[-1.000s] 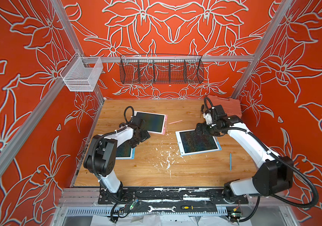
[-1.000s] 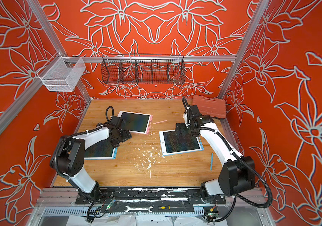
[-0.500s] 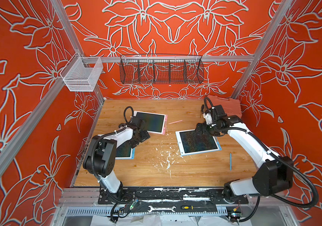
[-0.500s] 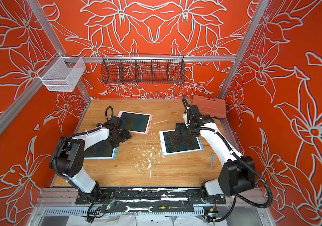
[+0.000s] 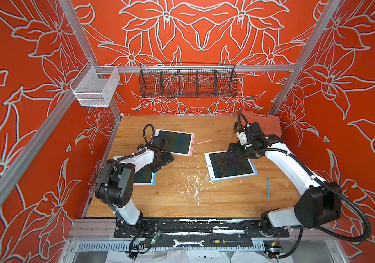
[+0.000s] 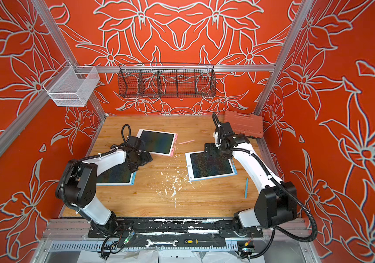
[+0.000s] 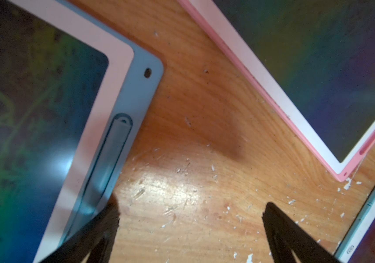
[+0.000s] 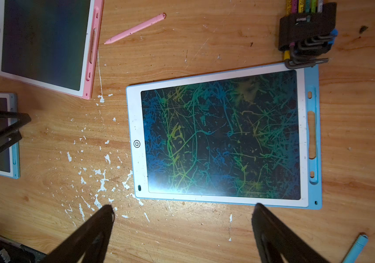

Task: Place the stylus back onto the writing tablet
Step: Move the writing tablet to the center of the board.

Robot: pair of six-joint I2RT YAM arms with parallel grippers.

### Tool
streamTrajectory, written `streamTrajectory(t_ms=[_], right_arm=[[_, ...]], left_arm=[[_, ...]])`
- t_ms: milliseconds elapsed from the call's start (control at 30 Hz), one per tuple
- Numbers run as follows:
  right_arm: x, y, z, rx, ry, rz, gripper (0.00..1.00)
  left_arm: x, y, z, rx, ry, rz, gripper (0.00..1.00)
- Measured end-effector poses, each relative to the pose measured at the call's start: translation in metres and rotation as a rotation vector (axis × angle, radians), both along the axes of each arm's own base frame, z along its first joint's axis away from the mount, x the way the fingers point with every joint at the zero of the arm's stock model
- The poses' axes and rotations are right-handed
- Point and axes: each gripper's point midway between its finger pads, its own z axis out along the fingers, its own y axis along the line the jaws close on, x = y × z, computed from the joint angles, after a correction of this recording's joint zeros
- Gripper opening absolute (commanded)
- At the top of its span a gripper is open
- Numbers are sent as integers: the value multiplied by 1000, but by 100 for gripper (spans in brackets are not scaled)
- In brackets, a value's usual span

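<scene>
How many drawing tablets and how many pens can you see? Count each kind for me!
Writing tablets: 3 (pink tablet, blue tablet with an empty slot, blue tablet with a filled slot)
Styluses: 3 (pink stylus, loose blue stylus, docked stylus)
Total: 6

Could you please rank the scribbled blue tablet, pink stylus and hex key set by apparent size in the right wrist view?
1. scribbled blue tablet
2. hex key set
3. pink stylus, about as long but far thinner
</scene>
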Motion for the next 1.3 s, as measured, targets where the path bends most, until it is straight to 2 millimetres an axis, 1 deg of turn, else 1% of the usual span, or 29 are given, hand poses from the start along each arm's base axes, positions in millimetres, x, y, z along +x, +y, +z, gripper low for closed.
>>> streamTrajectory(t_ms=[133,367,567,700,767,833,1000,1100,1200,1300], right_arm=[[0,0,0,0,0,0,97],[0,0,0,0,0,1,97],[0,0,0,0,0,0,97],[0,0,0,0,0,1,97],[0,0,0,-2,-1,2,97],[0,-1,-1,-9,1,0,97],[-2,-6,-6,-31,25,-12,97],[-2,-10,-10,-47,38,-29,97],[-1,-15,-11,-46,44,-57,97],[1,-24,-12,-48,49,-96,97]], left_arm=[[0,2,0,1,-1,3,98],[0,14,-1,21,3,34,98],[0,13,1,23,5,24,99],[-8,4,0,42,50,-15,100],[-10,-5,2,44,67,-42,100],[-9,-17,8,44,66,-78,99],[9,-55,33,16,0,-161,97],[15,-80,41,1,-22,-214,97],[15,-106,46,-16,-28,-267,97],[9,-124,51,-29,-22,-305,97]])
